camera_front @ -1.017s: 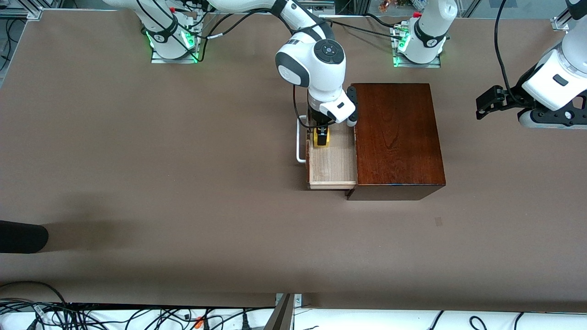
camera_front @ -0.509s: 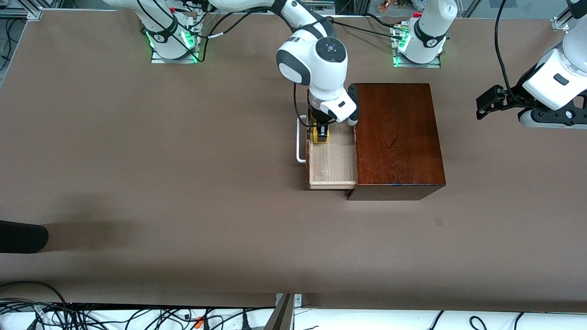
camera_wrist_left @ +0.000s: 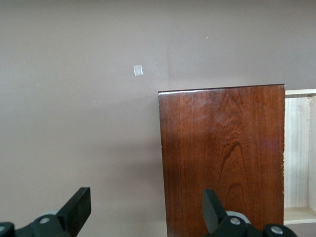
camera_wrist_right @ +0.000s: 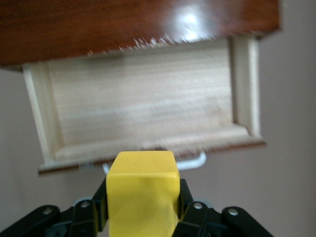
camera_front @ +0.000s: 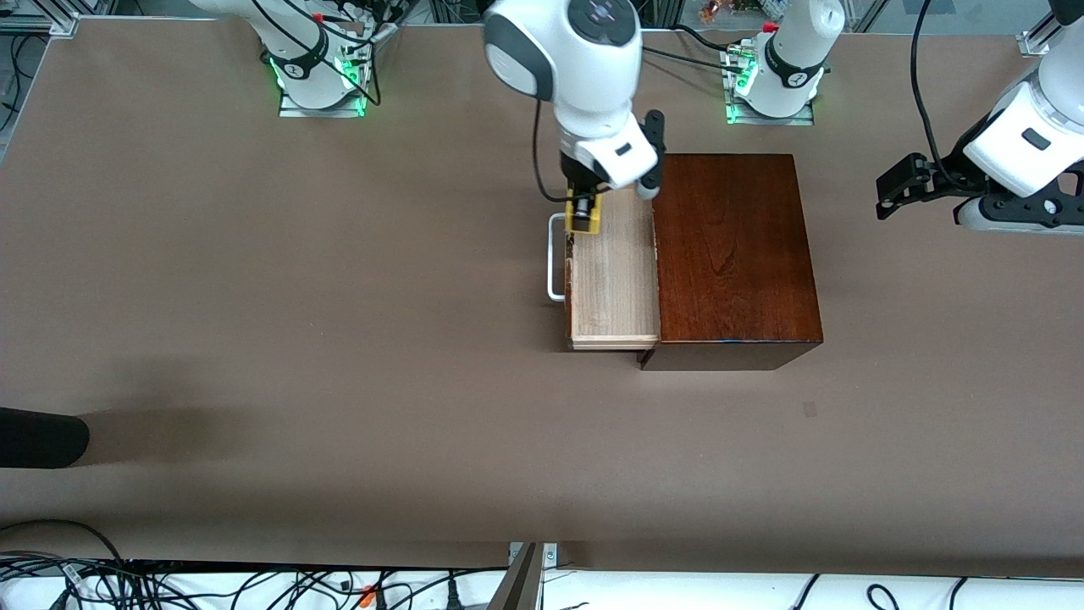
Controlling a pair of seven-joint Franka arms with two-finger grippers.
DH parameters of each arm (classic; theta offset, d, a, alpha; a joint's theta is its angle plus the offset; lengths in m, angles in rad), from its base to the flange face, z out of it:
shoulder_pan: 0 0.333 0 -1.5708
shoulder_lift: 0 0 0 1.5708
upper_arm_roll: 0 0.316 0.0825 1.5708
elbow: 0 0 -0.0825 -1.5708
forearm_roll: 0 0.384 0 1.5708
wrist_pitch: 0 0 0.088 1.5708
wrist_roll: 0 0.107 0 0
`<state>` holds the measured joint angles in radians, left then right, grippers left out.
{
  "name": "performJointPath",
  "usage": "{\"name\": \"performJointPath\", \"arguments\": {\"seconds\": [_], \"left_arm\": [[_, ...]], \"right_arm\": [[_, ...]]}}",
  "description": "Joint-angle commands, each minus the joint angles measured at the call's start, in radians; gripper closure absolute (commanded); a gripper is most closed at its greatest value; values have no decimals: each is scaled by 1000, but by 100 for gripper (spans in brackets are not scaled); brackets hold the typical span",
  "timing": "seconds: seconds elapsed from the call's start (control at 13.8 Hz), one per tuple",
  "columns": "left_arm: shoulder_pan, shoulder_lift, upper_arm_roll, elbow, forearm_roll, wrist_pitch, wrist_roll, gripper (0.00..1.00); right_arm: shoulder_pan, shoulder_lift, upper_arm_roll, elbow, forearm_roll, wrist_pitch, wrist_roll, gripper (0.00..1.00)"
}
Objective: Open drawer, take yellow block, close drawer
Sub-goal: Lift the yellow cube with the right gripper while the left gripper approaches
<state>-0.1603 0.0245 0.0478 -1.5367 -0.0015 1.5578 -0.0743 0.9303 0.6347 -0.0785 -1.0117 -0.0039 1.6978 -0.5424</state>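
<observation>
The drawer [camera_front: 614, 280] of the dark reddish-brown wooden box [camera_front: 732, 254] stands pulled out, its pale interior bare, its white handle [camera_front: 553, 258] toward the right arm's end of the table. My right gripper [camera_front: 584, 213] is shut on the yellow block [camera_front: 583, 219] and holds it up over the drawer's front edge. In the right wrist view the block [camera_wrist_right: 143, 195] sits between the black fingers, above the drawer [camera_wrist_right: 143, 106]. My left gripper [camera_front: 898, 188] is open and empty, waiting in the air past the box at the left arm's end; its wrist view shows the box top [camera_wrist_left: 222, 153].
A black object [camera_front: 42, 436] lies at the table's edge at the right arm's end. Cables run along the table's edge nearest the front camera. A small pale mark [camera_front: 810, 409] lies on the table nearer the front camera than the box.
My right gripper has risen out of the drawer with the yellow block in it and moved toward the robots' bases. The left arm has barely moved.
</observation>
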Motion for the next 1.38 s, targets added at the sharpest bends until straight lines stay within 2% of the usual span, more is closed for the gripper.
{"name": "performJointPath", "arguments": {"seconds": [0.0, 0.36, 0.44, 0.65, 0.87, 0.94, 1.02, 1.16, 1.31], "left_arm": [[-4, -2, 3, 42, -12, -8, 2, 0], [-13, 2, -8, 49, -14, -12, -2, 0], [-11, 2, -41, 49, -14, -12, -2, 0], [-19, 49, -185, 55, -9, -10, -4, 0], [-21, 57, -333, 52, -9, -7, -57, 0], [-24, 77, -383, 53, -9, -7, -61, 0], [-22, 98, -443, 53, -8, -1, -62, 0], [-60, 159, -529, 59, -2, 10, -56, 0], [-140, 213, -537, 98, 2, 54, -48, 0]], "right_arm": [[-44, -93, -26, -21, 18, -76, 39, 87], [-51, -184, -214, -36, 25, -188, 53, 86], [-60, -207, -248, -51, 36, -188, 53, 86], [-111, -263, -372, -93, 172, -190, 39, 86], [-120, -326, -420, -163, 185, -181, 55, 86], [-148, -357, -411, -200, 185, -176, 74, 86], [-224, -397, -361, -249, 186, -172, 90, 86], [-428, -479, -191, -348, 180, -167, 94, 86], [-496, -536, -173, -428, 173, -165, 94, 86]]}}
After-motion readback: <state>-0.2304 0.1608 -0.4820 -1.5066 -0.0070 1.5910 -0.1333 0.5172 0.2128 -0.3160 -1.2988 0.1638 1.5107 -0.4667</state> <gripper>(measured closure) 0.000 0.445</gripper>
